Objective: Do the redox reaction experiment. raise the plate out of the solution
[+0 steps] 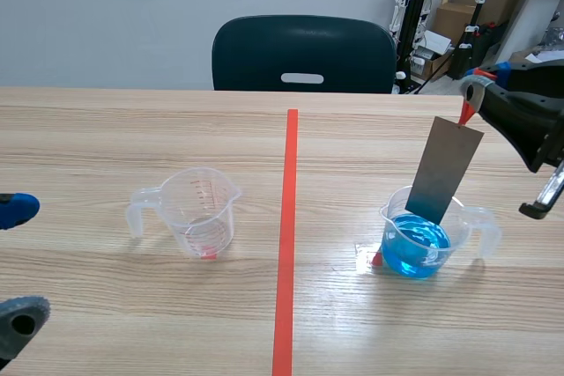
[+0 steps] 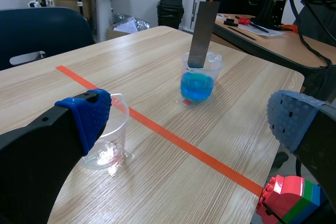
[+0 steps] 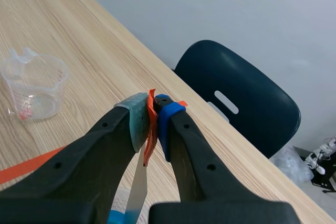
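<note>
A grey metal plate [image 1: 447,172] hangs tilted from an orange-red tab [image 1: 465,113], its lower end still inside the clear beaker of blue solution [image 1: 416,244]. My right gripper [image 1: 471,85] is shut on that tab; in the right wrist view the tab [image 3: 150,124] is pinched between the pads and the plate [image 3: 137,190] drops below them. From the left wrist view the plate [image 2: 202,35] stands in the beaker [image 2: 198,81]. My left gripper [image 2: 184,121] is open at the table's left, well away, its fingers [image 1: 18,210] showing at the scene's edge.
An empty clear measuring cup [image 1: 196,211] stands left of the orange-red tape line [image 1: 286,244]. A dark chair [image 1: 303,54] is behind the far table edge. Coloured toy bricks [image 2: 289,203] lie near my left gripper. Boxes and stands crowd the back right.
</note>
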